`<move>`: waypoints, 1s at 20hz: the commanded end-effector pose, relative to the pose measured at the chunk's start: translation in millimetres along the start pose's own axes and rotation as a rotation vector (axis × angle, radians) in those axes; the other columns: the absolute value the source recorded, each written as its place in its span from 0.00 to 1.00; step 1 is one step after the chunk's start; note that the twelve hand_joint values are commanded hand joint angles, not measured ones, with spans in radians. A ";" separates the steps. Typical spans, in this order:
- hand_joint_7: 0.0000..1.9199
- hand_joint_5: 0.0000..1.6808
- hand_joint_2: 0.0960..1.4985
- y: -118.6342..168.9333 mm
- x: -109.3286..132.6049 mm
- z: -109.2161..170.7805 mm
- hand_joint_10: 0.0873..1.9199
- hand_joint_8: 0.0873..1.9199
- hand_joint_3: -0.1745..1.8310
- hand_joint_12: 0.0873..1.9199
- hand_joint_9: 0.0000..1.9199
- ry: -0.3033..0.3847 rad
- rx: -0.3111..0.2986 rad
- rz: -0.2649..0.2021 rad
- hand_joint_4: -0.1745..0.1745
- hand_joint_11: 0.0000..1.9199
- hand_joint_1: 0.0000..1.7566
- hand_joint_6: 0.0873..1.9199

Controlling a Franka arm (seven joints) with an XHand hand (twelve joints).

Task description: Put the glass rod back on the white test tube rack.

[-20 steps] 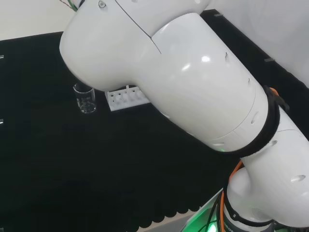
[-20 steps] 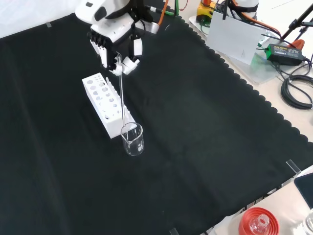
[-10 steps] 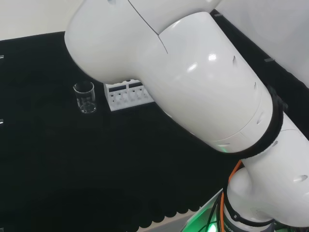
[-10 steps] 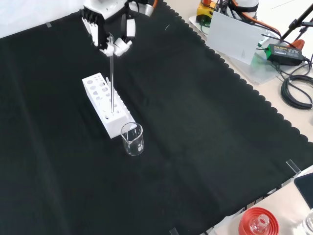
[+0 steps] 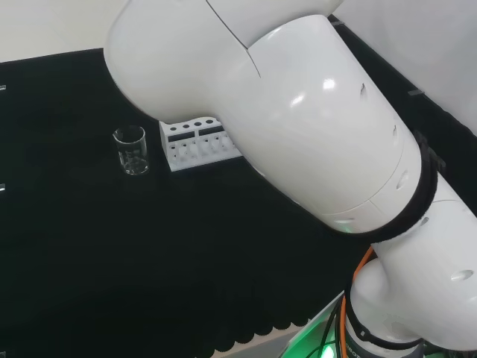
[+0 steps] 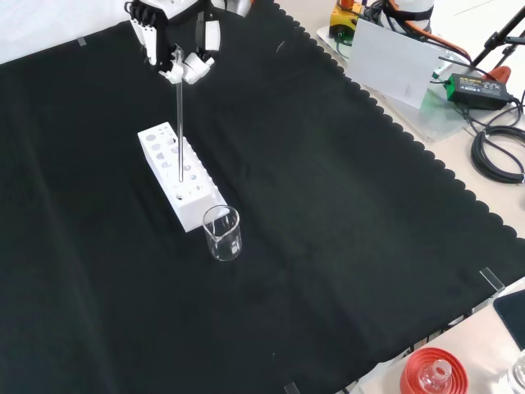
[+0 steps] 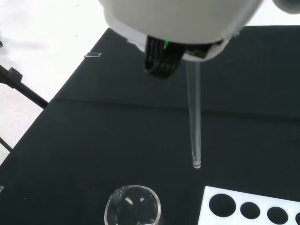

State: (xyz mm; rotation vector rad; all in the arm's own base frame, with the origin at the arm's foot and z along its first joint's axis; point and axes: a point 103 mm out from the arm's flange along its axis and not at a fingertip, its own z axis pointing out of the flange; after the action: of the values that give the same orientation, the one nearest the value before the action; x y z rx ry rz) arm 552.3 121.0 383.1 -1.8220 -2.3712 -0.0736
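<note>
Since a second ago my hand (image 6: 176,45) has risen, lifting the thin clear glass rod (image 6: 179,123) out of the small clear glass beaker (image 6: 222,233). Fingers pinch the rod's top; it hangs upright, tip just above the white perforated test tube rack (image 6: 179,176).

In the head view the arm's big white link (image 5: 298,112) covers the right end of the white rack (image 5: 195,145), from about its three o'clock side onward. In the front view the hand (image 6: 176,37) is cut off by the edge at twelve o'clock, so its upper part is out of sight, and the glass rod (image 6: 179,123) is so thin and clear that whether its lower tip touches the rack or hangs above it cannot be told. In the wrist view the beaker (image 7: 133,208) at six o'clock and the rack at five o'clock are both cropped by the edge, and the white part of the hand at twelve o'clock is blurred and hides the rod's top end.
</note>
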 end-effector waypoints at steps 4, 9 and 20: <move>0.76 0.69 0.29 -7.8 -16.2 -7.7 0.15 0.30 0.55 0.25 0.91 -0.001 -0.005 0.018 0.00 0.84 0.76 0.40; 0.76 0.69 0.29 -14.3 -28.4 -6.0 0.15 0.30 0.55 0.25 0.91 -0.006 0.000 0.031 0.00 0.84 0.76 0.40; 0.76 0.69 0.29 -22.3 -37.8 0.6 0.15 0.30 0.55 0.25 0.91 -0.009 0.009 0.050 0.00 0.84 0.76 0.40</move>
State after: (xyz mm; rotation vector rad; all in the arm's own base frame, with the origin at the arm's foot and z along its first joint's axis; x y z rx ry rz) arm 543.3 77.5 379.2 -1.8833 -2.3255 -0.0476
